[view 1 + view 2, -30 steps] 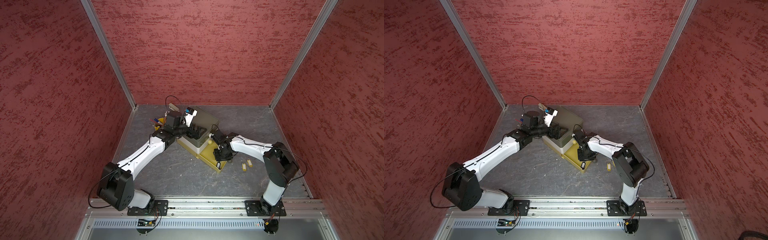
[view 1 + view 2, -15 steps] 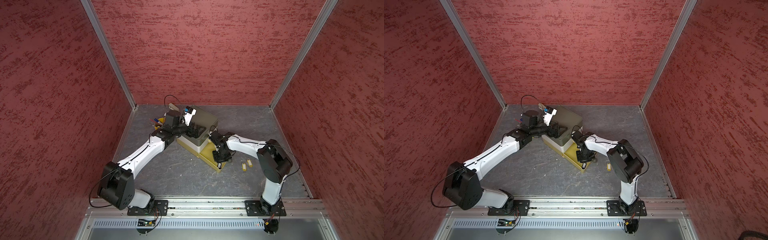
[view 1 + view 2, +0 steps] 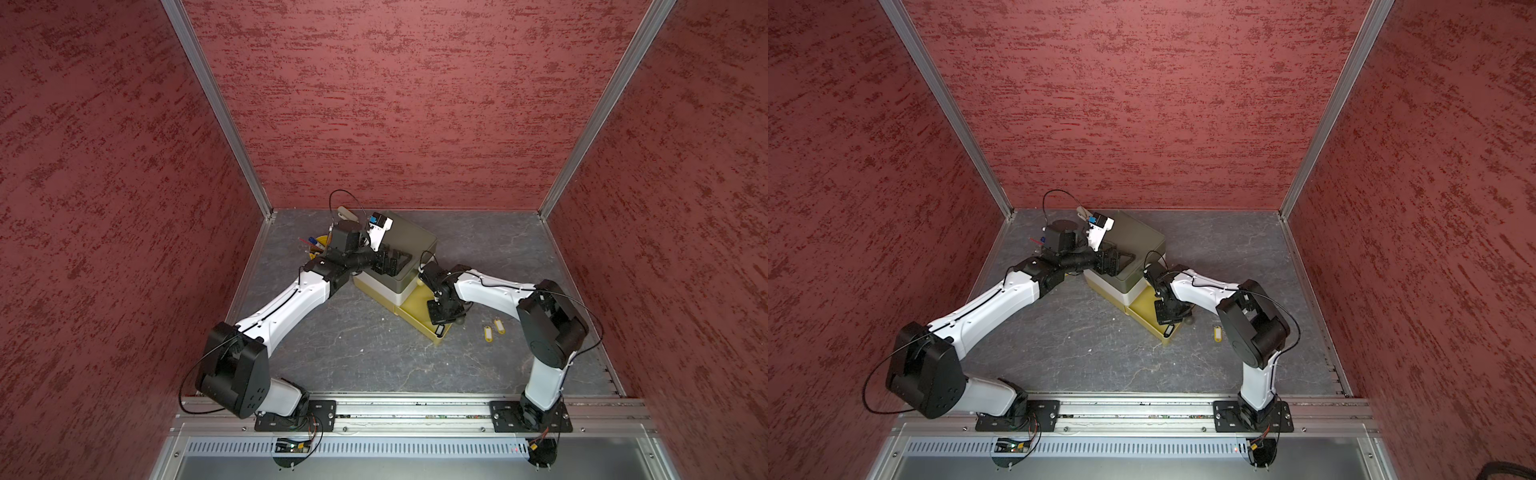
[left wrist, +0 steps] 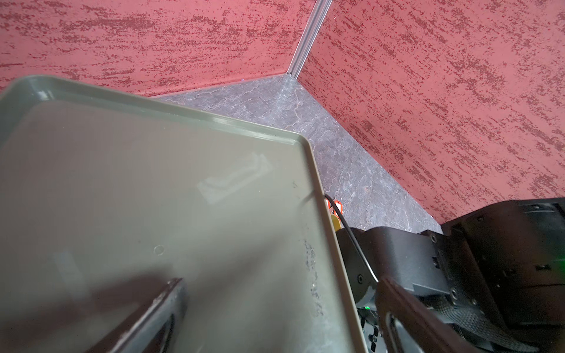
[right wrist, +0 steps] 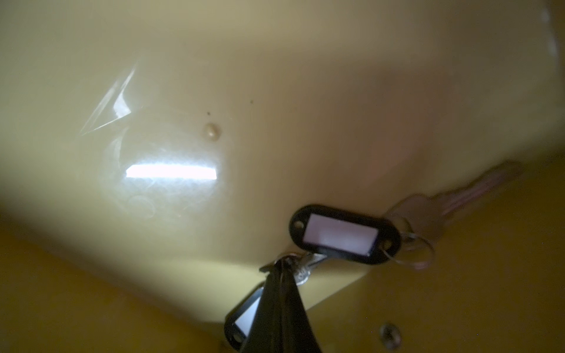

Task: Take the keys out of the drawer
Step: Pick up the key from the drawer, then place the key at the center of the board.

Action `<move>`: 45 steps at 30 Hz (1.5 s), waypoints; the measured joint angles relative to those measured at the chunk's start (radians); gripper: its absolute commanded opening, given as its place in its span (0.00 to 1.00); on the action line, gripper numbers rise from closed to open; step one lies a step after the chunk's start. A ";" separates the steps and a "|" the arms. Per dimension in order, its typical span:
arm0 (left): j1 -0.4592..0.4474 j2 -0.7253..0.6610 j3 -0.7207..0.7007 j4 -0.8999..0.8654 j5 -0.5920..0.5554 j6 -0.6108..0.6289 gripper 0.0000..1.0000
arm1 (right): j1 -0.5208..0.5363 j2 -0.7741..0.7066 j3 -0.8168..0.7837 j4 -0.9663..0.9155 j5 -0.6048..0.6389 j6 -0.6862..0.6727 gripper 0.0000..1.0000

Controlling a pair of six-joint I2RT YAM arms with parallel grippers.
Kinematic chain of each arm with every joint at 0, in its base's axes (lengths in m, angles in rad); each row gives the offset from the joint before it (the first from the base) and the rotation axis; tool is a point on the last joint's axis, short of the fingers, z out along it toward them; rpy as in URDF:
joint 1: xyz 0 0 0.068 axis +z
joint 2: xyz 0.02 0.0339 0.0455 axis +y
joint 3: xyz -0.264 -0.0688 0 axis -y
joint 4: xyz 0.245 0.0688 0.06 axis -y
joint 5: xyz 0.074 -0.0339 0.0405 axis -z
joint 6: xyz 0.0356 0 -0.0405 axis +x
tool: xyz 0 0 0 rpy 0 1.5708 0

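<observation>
The yellow drawer stands pulled out at the bottom of a small olive-topped drawer unit. My right gripper reaches down into it. In the right wrist view its fingertips are shut on the metal ring end of a black-tagged key. A second black-tagged key lies just beyond on the drawer floor. Two yellow-tagged keys lie on the floor to the right of the drawer. My left gripper stands open across the unit's top edge.
A yellow cup of pens stands behind my left arm near the back left corner. In the left wrist view a red tag shows just past the unit's edge. Red walls enclose the grey floor on three sides.
My right gripper has shut on a black-tagged key inside the drawer, and that arm's elbow has drawn in slightly. The left arm has not moved.
</observation>
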 measured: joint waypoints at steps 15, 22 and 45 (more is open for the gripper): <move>0.000 -0.002 -0.003 0.004 -0.005 -0.014 1.00 | -0.019 -0.144 0.063 -0.006 0.032 0.003 0.00; -0.001 -0.005 -0.007 0.007 -0.011 -0.018 1.00 | -0.047 -0.186 0.109 -0.046 0.051 0.002 0.00; -0.018 0.003 0.010 -0.002 -0.039 -0.032 1.00 | -0.370 -0.407 0.184 -0.192 0.120 0.035 0.00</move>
